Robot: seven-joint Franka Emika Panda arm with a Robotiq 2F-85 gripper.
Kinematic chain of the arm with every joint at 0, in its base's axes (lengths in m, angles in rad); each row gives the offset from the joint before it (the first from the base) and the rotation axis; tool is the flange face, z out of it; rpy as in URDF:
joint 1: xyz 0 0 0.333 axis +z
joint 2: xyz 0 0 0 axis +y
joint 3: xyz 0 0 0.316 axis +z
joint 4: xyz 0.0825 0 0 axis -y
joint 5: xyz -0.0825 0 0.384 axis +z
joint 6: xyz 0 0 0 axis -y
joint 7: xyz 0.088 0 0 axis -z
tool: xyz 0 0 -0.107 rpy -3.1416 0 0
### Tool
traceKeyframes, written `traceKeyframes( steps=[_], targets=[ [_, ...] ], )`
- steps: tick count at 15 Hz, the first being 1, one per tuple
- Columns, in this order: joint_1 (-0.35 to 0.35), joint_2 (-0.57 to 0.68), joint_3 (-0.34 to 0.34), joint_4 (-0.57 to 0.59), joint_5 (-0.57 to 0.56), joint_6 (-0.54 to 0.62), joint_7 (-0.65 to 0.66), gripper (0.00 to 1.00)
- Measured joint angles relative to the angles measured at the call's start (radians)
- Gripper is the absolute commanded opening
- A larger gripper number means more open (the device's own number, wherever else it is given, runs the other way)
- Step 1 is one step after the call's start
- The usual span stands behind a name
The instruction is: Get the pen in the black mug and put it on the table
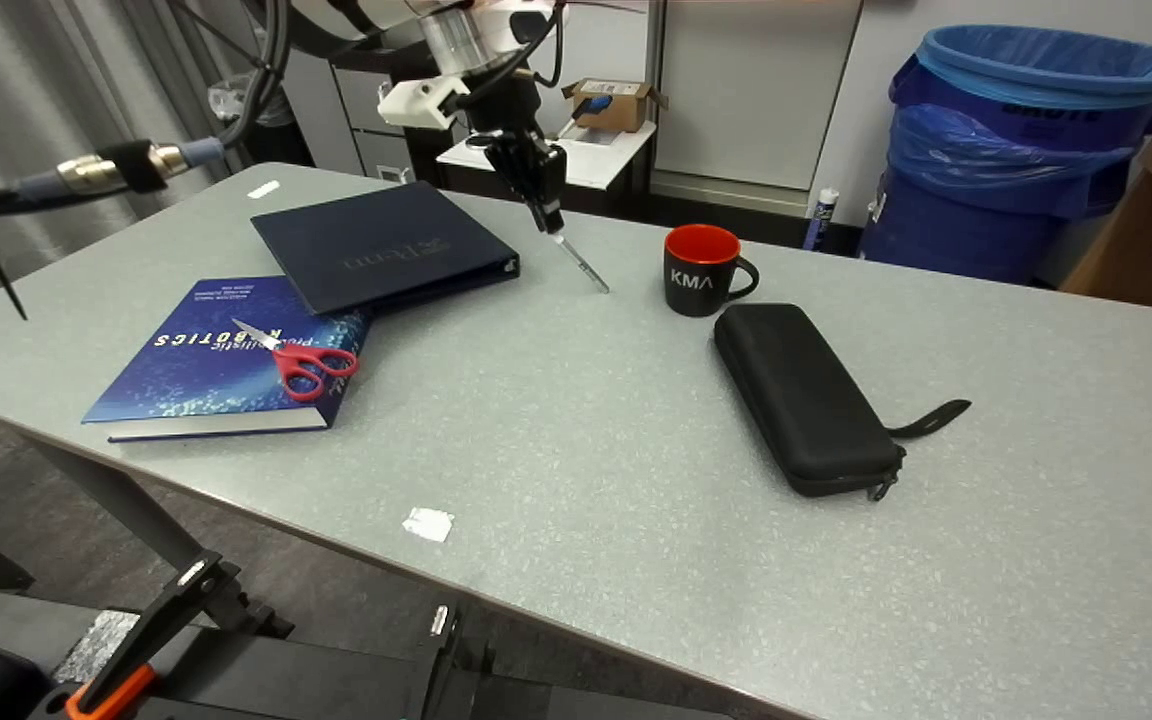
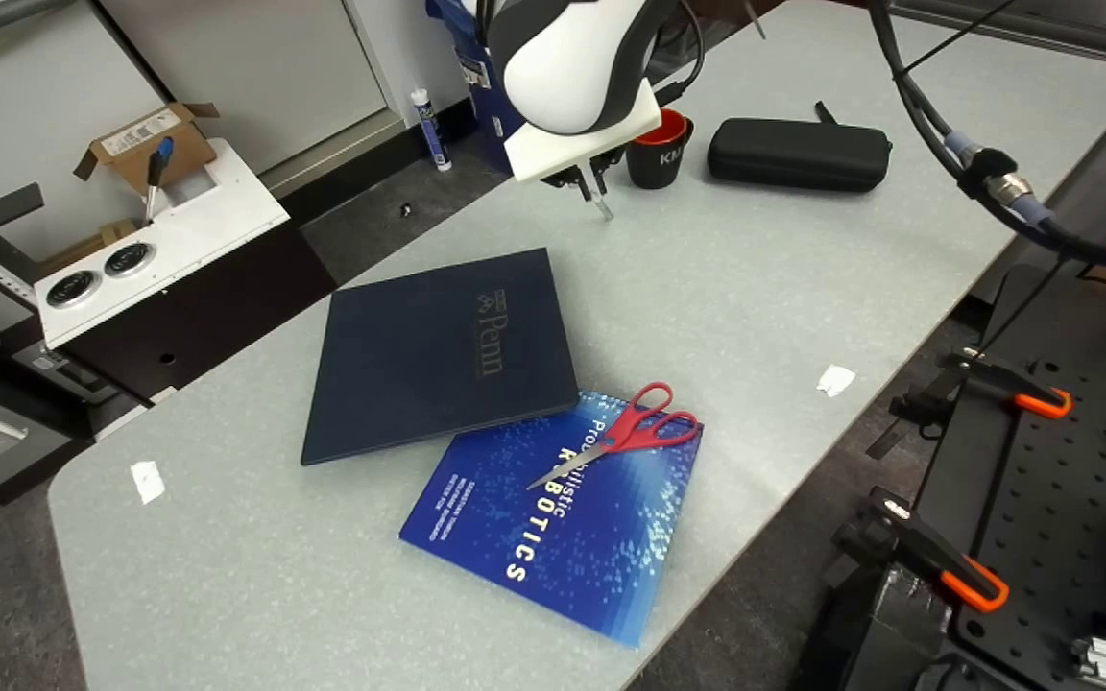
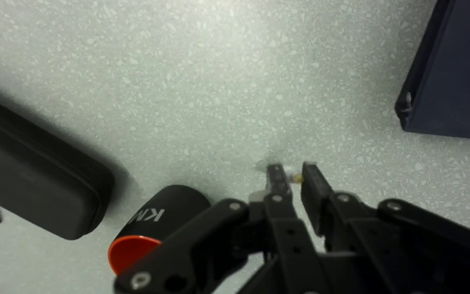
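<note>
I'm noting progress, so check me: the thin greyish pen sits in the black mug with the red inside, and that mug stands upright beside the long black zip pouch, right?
The pen isn't in the black mug: an exterior view shows it outside, held between the black fingers. The mug does stand upright beside the zip pouch.

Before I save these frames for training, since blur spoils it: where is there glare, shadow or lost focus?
Wrist view: a glare-like bright patch on the table near the picture's top, soft shadow beside the black pouch, the hand and the pen in it blurred; in an exterior view, the black mug looks sharp, its lettering readable.
</note>
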Motion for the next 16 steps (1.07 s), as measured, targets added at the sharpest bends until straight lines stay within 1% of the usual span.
traceKeyframes(
  steps=[2,6,7,13,16],
  targets=[
    [-0.001,0.007,0.000,0.009,0.011,0.000,-0.015,0.65],
    [-0.002,0.007,0.000,0.019,0.026,0.000,-0.036,0.95],
    [-0.003,0.007,0.000,0.022,0.028,0.000,-0.039,1.00],
    [-0.006,0.007,-0.001,0.046,0.033,-0.006,-0.044,1.00],
    [-0.006,0.007,-0.002,0.064,0.033,-0.032,-0.043,1.00]
  ],
)
